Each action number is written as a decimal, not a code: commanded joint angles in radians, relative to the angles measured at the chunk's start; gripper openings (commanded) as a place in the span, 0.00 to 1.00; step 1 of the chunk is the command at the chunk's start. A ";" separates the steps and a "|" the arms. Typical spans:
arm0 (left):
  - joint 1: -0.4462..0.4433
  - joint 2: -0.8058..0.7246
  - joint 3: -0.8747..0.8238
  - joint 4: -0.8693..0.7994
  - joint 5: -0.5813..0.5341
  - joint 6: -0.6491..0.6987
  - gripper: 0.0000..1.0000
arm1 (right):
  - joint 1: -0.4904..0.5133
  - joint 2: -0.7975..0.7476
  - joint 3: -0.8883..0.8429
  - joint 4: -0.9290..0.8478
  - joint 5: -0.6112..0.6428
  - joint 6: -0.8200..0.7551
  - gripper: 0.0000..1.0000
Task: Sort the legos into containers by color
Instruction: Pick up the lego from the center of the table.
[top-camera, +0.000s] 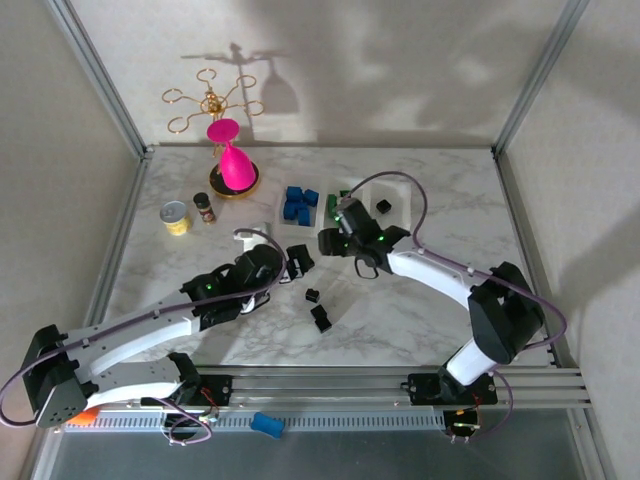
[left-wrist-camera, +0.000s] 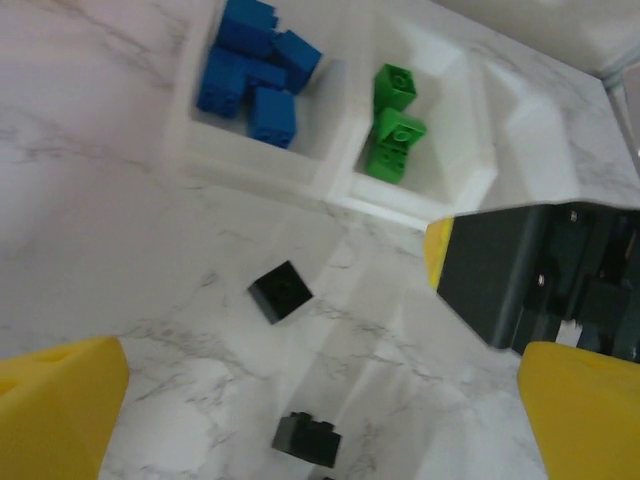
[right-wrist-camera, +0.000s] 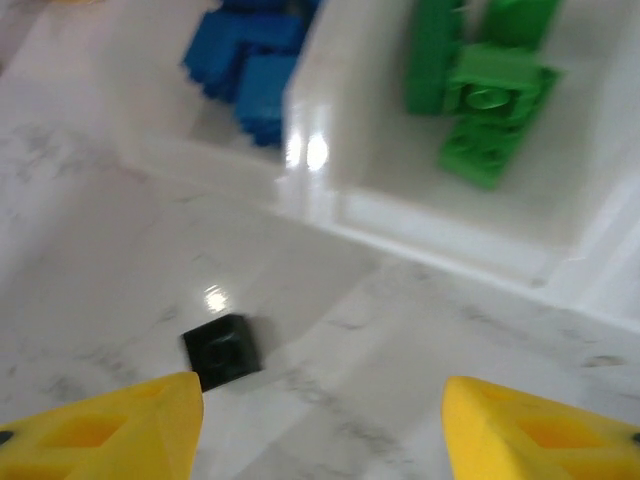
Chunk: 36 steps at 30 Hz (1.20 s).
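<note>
Left gripper (left-wrist-camera: 315, 420) spread wide, empty; right gripper (right-wrist-camera: 320, 430) also parted, pinching nothing. Just ahead of left fingers, loose black legos (left-wrist-camera: 281, 291) on marble table (left-wrist-camera: 120, 250). Farther at 12 o'clock, tray (left-wrist-camera: 330, 190): blue legos (left-wrist-camera: 255, 70) in left compartment, green legos (left-wrist-camera: 392, 135) in middle.

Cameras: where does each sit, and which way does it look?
Top external: above and behind, looking down on the marble table; left arm and right arm show.
Left wrist: on the left arm, facing the tray; yellow fingers at the bottom.
Right wrist: on the right arm, close to the tray; yellow fingers below.
Shared by both wrists: blue bricks, green bricks.
</note>
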 joint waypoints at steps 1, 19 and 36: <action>0.009 -0.067 -0.046 -0.068 -0.062 -0.070 1.00 | 0.047 0.084 0.032 0.033 -0.021 0.029 0.67; 0.046 -0.174 -0.115 -0.122 -0.103 -0.137 1.00 | 0.106 0.364 0.191 0.024 -0.016 -0.129 0.64; 0.061 -0.163 -0.115 -0.111 -0.087 -0.132 1.00 | 0.106 0.411 0.214 0.012 0.003 -0.145 0.43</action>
